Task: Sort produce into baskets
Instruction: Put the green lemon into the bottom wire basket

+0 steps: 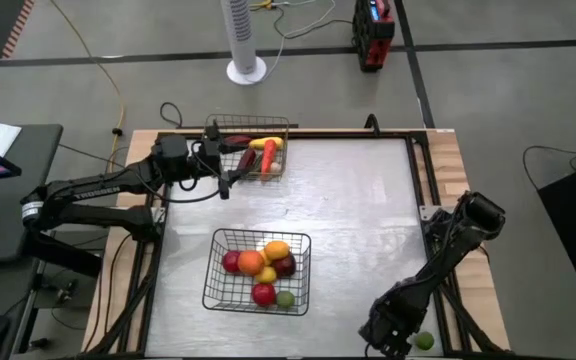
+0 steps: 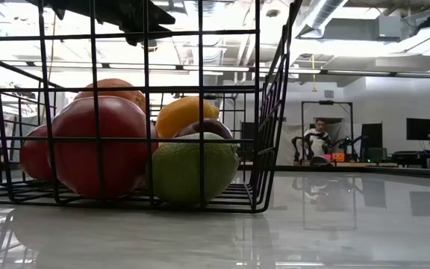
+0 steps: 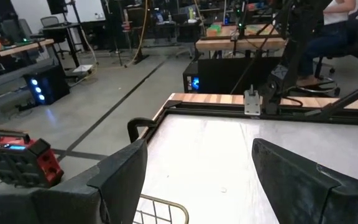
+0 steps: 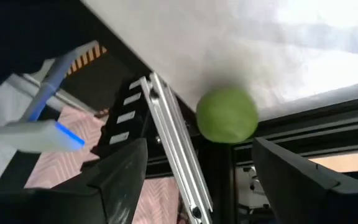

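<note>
Left gripper (image 1: 230,172) is hovering open beside the far basket (image 1: 280,128) holding long produce, near basket (image 1: 216,288) is holding round produce, right gripper (image 1: 400,340) is gaping open at a green fruit (image 1: 424,341) on the near-right table edge (image 1: 438,135).

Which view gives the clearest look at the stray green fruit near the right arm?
The right wrist view: the round green fruit sits large and unobstructed ahead of the right hand, at the table's edge. The high view shows it only as a small dot beside that hand. The low and left wrist views miss it.
</note>
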Action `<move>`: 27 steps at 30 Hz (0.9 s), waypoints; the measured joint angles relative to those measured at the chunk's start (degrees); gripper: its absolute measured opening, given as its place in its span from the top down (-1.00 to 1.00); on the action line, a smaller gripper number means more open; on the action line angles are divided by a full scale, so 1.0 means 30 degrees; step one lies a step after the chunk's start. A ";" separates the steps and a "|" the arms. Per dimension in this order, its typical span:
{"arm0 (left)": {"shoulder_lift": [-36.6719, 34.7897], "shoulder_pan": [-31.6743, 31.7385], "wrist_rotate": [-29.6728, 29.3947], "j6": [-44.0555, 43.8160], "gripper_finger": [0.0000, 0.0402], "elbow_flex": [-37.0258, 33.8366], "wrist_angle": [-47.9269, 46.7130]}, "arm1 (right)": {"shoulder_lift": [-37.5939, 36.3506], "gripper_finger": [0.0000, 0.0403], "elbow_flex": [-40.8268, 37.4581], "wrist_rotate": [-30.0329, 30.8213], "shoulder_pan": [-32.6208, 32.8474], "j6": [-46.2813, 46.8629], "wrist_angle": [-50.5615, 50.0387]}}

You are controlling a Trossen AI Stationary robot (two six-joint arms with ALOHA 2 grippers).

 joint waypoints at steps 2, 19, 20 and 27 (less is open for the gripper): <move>0.0000 0.0000 -0.0007 0.0000 -0.39 0.0000 0.0001 | 0.0000 -0.58 -0.0475 -0.0260 0.0298 0.0427 0.0836; 0.0000 0.0001 -0.0882 0.0007 -0.39 0.0000 0.0073 | 0.2738 -0.57 -0.0636 -0.0588 0.2299 -0.1150 0.0833; 0.0000 0.0000 -0.0882 0.0007 -0.39 0.0000 0.0073 | 0.3033 -0.57 -0.0636 -0.0847 0.2314 -0.1496 0.0864; 0.0000 0.0000 -0.0877 0.0009 -0.39 0.0000 0.0066 | 0.3765 -0.46 -0.0636 -0.1422 0.2328 -0.3215 0.0827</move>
